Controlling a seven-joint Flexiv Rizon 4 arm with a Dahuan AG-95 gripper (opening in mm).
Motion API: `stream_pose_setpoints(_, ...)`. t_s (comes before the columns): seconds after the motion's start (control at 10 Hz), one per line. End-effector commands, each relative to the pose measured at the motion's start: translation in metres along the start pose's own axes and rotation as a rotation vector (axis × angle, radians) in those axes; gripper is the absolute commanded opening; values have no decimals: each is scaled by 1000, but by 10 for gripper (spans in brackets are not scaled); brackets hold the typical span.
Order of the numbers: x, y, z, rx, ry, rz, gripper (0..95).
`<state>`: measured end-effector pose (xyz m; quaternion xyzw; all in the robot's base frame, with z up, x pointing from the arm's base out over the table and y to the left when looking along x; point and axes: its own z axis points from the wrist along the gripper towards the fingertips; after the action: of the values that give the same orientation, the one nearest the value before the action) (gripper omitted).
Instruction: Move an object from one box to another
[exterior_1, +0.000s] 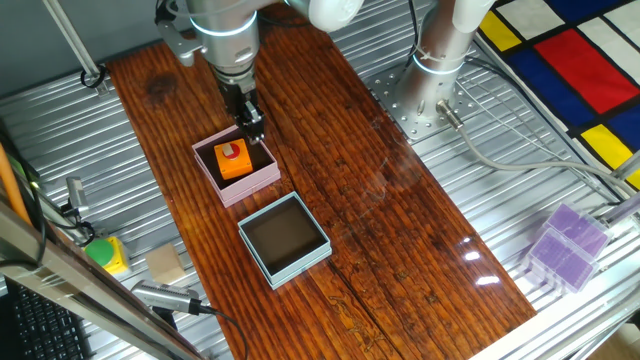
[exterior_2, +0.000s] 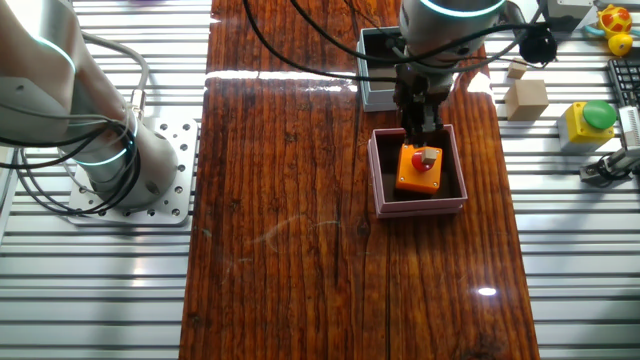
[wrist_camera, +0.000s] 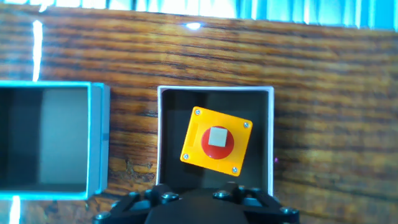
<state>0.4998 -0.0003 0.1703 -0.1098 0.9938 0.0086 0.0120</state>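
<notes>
The pink box (exterior_1: 250, 188) sits on the wooden board and holds an orange square block with a red button (exterior_1: 234, 160). The light blue box (exterior_1: 300, 262) with a dark brown inside stands empty beside it. My gripper (exterior_1: 252, 128) hangs just above the far edge of the pink box, over the block, and its fingers look half open and empty. The other fixed view shows the gripper (exterior_2: 418, 135), the block (exterior_2: 420, 168), the pink box (exterior_2: 420, 205) and the blue box (exterior_2: 375, 95). The hand view shows the block (wrist_camera: 216, 142), the pink box (wrist_camera: 214, 89) and the blue box (wrist_camera: 96, 137); the fingertips are in view at the bottom there.
A yellow box with a green button (exterior_1: 105, 252) and a wooden block (exterior_1: 165, 265) lie left of the board. Clear purple boxes (exterior_1: 565, 245) sit at the right. The arm's base (exterior_1: 440, 60) stands behind the board. Ribbed metal table surrounds the board.
</notes>
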Motion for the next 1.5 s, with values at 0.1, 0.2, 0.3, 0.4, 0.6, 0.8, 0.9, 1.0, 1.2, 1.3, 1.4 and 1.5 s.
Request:
stream_pose_setpoints(0.1, -1, 0, 0, 13, -1, -46, 0)
stream_pose_setpoints(0.2, -2, -1, 0, 17, 0, -50, 0)
stream_pose_setpoints(0.3, -6, -2, 1, 18, 1, -65, 0)
stream_pose_setpoints(0.4, -11, -5, 3, 21, 2, -79, 0)
stream_pose_setpoints(0.6, -21, -10, 7, 39, 0, -137, 0)
stream_pose_setpoints(0.8, -32, -17, 15, 38, -5, -182, 380)
stream_pose_setpoints(0.9, -38, -21, 20, 36, -6, -189, 380)
stream_pose_setpoints(1.0, -41, -22, 25, 35, -7, -196, 380)
stream_pose_setpoints(1.2, -43, -24, 33, 36, -5, -199, 380)
stream_pose_setpoints(1.3, -43, -24, 36, 36, -6, -199, 380)
stream_pose_setpoints(1.4, -45, -25, 39, 37, -6, -199, 380)
stream_pose_setpoints(1.5, -47, -26, 42, 38, -5, -197, 380)
